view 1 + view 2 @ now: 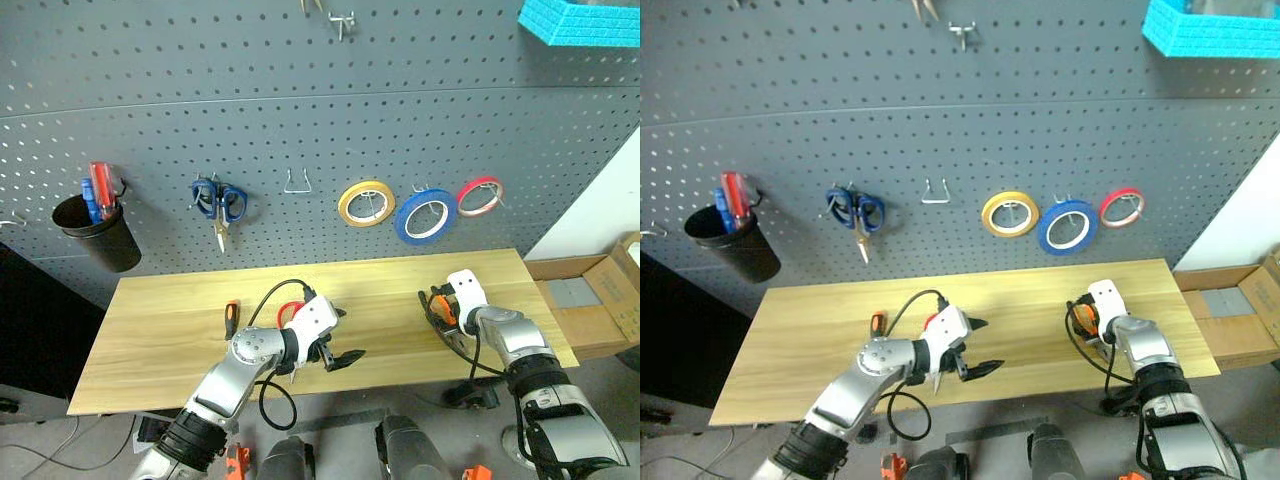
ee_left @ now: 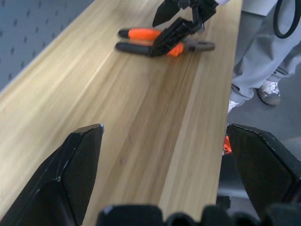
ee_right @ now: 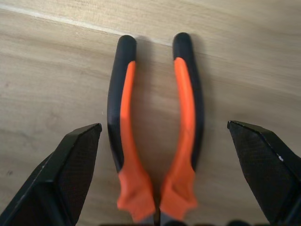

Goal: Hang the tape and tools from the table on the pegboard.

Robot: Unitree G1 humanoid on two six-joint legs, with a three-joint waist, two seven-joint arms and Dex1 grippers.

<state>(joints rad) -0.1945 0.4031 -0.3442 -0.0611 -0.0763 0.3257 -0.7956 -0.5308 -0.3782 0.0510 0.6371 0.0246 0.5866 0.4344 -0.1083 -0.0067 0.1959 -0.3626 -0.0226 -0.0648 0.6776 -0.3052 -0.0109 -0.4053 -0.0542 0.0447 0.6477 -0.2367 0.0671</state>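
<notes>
The left hand (image 1: 338,340) hovers spread wide over the front of the counter (image 1: 160,330), holding nothing, with the red-handled scissors (image 1: 289,312) and the screwdriver (image 1: 231,319) just beside its arm. The right hand (image 3: 162,141), equally wide, straddles the orange-and-black pliers (image 3: 155,132) lying flat. On the pegboard (image 1: 300,100) the blue tape roll (image 1: 426,215) hangs between yellow and red rolls.

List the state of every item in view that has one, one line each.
Orange-and-black pliers: flat on the table, handles between the open right gripper fingers, not gripped.
Left gripper: open, empty.
Blue tape roll: hung on the pegboard.
Red-handled scissors: on the table, partly hidden.
Orange-and-black screwdriver: lying on the table.
Blue-handled scissors: hung.
</notes>
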